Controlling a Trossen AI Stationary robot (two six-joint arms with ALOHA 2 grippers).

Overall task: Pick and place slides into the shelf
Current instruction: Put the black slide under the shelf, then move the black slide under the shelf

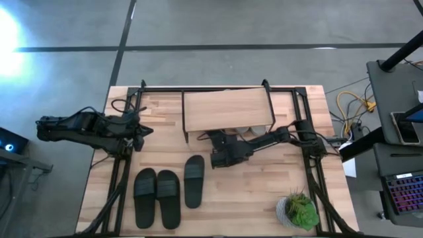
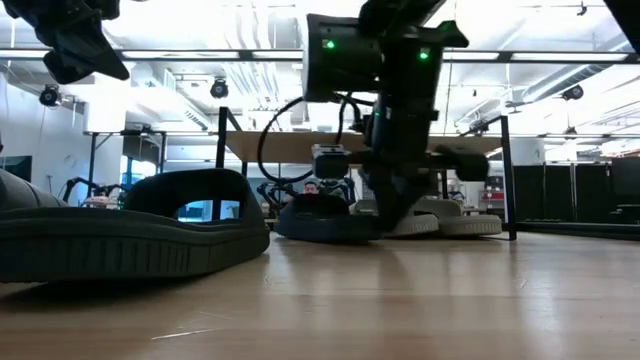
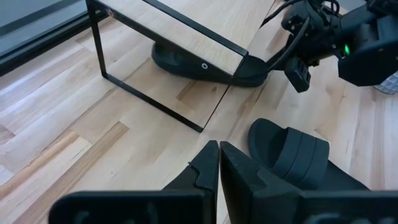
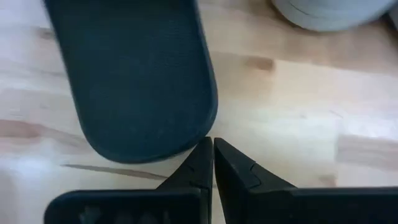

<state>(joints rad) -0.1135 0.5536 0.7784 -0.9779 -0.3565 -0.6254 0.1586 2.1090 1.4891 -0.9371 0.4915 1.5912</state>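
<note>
The shelf (image 1: 227,109) is a light wood plank on black legs at the table's far middle. Under it a dark slide (image 4: 134,74) lies flat on its sole, with the light grey slides (image 2: 440,221) to its right. Three black slides (image 1: 167,197) lie flat on the near left tabletop. My right gripper (image 4: 212,148) is shut, low over the table at the dark slide's rounded end. My left gripper (image 3: 219,152) is shut and hangs clear above the table left of the shelf (image 3: 155,93), over bare wood. My right gripper's shut fingertips (image 4: 206,146) stand right at the rim of the dark slide's rounded end (image 4: 202,127), coming slanting down from the table's right side. Whether they touch the rim, I cannot tell. The slide lies flat on the table.
A potted green plant (image 1: 299,210) stands at the near right corner. The shelf's thin black legs (image 3: 99,43) frame the space under the plank. Bare wood lies between the black slides and the plant. A black rail (image 1: 198,88) runs along the far edge.
</note>
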